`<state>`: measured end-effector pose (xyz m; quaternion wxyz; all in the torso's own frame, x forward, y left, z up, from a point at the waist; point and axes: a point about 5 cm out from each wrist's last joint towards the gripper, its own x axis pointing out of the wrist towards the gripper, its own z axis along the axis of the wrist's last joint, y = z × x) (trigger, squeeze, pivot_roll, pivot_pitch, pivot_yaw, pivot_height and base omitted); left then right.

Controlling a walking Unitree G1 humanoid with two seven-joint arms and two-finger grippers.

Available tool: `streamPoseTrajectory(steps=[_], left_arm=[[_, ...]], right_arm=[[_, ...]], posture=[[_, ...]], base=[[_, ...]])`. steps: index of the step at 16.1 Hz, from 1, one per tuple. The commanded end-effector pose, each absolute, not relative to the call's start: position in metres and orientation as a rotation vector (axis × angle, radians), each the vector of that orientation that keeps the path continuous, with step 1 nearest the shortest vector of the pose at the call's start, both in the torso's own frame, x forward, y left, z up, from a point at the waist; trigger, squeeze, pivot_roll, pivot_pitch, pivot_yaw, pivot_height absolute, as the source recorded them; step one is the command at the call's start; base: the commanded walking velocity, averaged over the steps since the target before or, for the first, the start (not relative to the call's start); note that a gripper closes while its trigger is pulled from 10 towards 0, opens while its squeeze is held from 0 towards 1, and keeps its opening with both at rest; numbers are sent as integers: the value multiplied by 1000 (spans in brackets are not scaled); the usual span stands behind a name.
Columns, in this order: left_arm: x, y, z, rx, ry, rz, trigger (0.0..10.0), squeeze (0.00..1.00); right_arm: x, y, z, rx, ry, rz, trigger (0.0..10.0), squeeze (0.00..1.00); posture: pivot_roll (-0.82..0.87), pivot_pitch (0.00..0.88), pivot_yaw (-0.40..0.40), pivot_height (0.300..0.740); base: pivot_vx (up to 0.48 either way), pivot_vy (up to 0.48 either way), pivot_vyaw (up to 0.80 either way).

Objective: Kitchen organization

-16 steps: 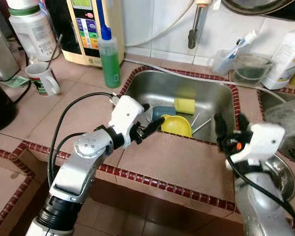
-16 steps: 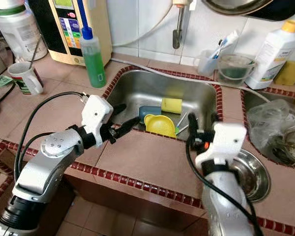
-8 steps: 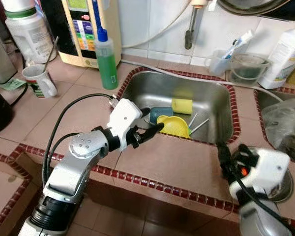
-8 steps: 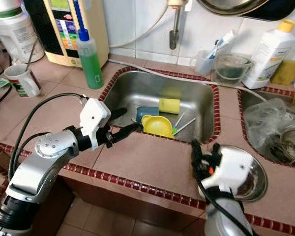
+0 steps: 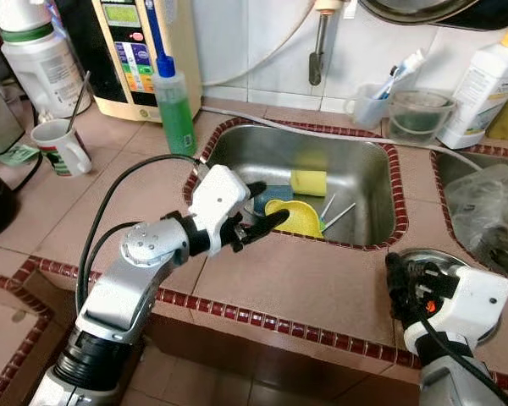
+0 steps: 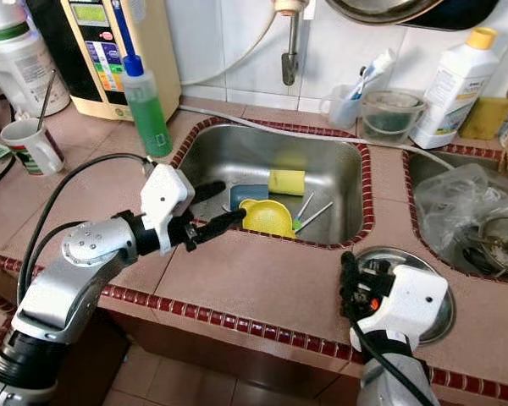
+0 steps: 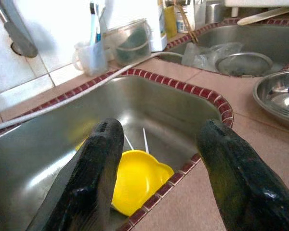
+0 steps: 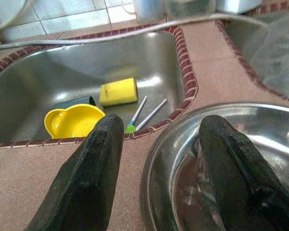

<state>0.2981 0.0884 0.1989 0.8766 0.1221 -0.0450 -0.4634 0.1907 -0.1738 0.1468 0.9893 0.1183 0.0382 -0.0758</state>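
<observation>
just glossy yellow scoop (image 5: 298,217), steel sink (image 5: 381,182)

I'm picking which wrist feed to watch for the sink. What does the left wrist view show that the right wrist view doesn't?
Left wrist view alone: the clear cup with toothbrushes and the glass jar beside it. Right wrist view alone: the yellow sponge and the blue cup down in the sink. Both: the plastic bag in the far basin, the yellow scoop, the two sticks, the steel bowl on the counter, and an open claw's black fingers.
</observation>
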Motion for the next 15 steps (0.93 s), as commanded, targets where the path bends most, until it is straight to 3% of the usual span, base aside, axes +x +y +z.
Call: streamPoseTrajectory(steps=[1,8,15], left_arm=[[298,87,199,266,-95,-984,10000,0],[295,86,202,266,-108,-976,10000,0],[294,86,201,263,-114,-963,10000,0]], right_arm=[[196,-172,146,301,90,-157,10000,0],[225,-167,154,422,103,-74,10000,0],[213,-170,161,431,61,-185,10000,0]], posture=[[-103,88,62,740],[-75,80,44,740],[-75,80,35,740]], base=[[0,0,0],[0,0,0],[0,0,0]])
